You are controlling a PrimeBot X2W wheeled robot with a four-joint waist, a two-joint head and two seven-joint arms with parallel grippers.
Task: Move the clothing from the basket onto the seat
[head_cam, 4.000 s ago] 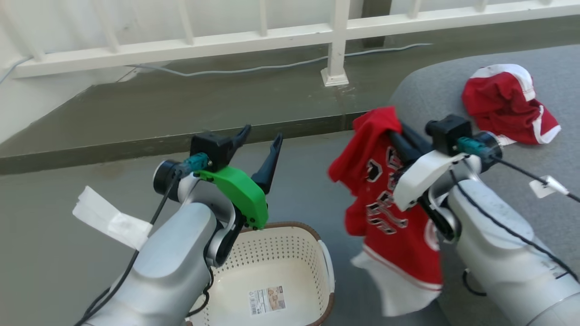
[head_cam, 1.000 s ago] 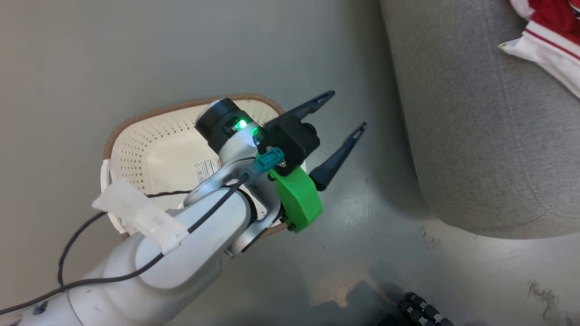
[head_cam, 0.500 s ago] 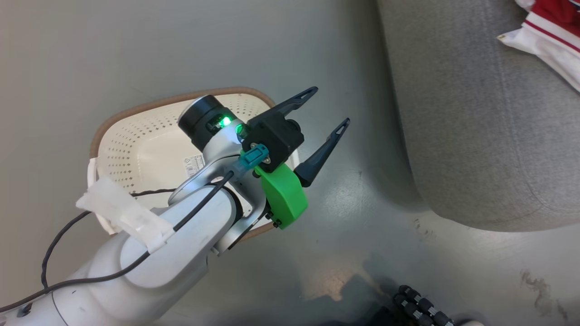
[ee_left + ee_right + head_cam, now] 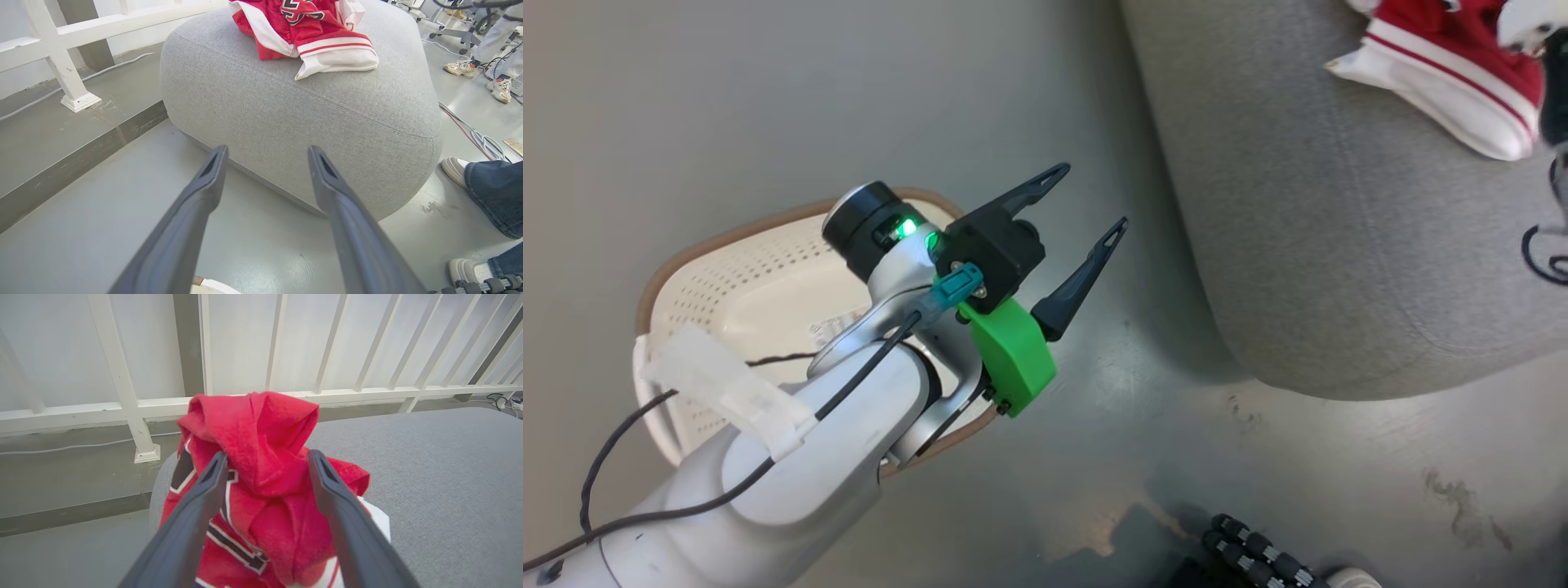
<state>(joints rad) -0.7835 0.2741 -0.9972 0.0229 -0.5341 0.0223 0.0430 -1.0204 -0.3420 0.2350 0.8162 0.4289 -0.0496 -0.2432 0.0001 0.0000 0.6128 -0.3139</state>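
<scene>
Grey floor [image 4: 768,98] over most of the head view. Carries a white basket [image 4: 735,286] at centre left and a big grey seat [image 4: 1298,245] at upper right, bare floor between them. On the seat, top right corner, red and white clothing [image 4: 1437,73].

One basket [image 4: 719,282], one seat [image 4: 1298,245], two hands [image 4: 1094,194] [image 4: 267,454]

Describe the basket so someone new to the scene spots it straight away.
Start at the big grey seat. On the grey floor to its left in the head view, partly under the robot's left arm and open left claw, sits the basket. It stands out from the plain grey around it by its cream-white perforated walls and brown woven-look rim.
</scene>
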